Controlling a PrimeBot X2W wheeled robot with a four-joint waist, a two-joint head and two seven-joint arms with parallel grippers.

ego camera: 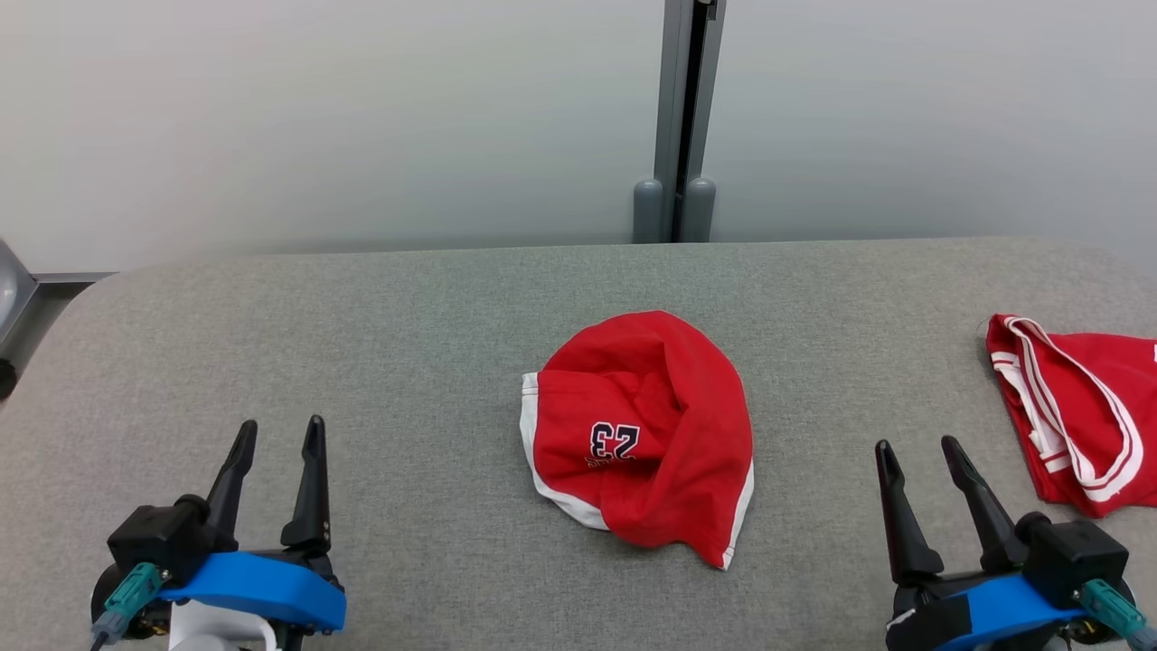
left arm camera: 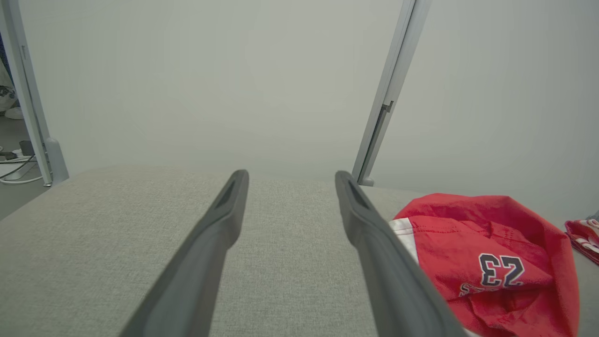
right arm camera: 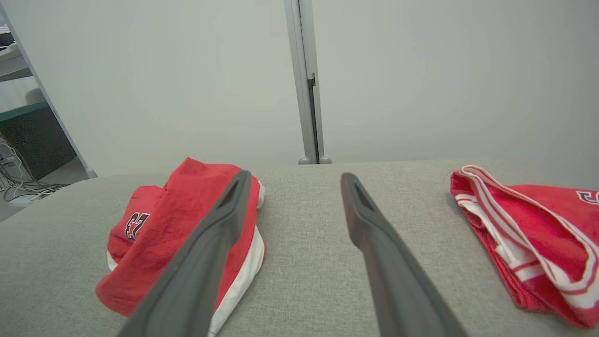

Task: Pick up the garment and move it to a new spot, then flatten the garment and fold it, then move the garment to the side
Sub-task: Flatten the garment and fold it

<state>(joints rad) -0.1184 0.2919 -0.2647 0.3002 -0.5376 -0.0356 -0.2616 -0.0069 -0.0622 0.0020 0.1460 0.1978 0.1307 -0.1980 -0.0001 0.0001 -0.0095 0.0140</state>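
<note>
Presently: grey woven-fabric surface (ego camera: 362, 362); crumpled red jersey garment (ego camera: 642, 434) with white trim and number 23, lying at its centre between both grippers, untouched; red white-striped cloth (ego camera: 1076, 407) at right edge; left gripper (ego camera: 280, 425) and right gripper (ego camera: 917, 445), fingers spread wide, holding nothing

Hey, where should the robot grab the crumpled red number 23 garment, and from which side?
Probably pinch the near right white-trimmed corner of the garment, coming from the near right side: it sticks out on the right gripper's side.
</note>
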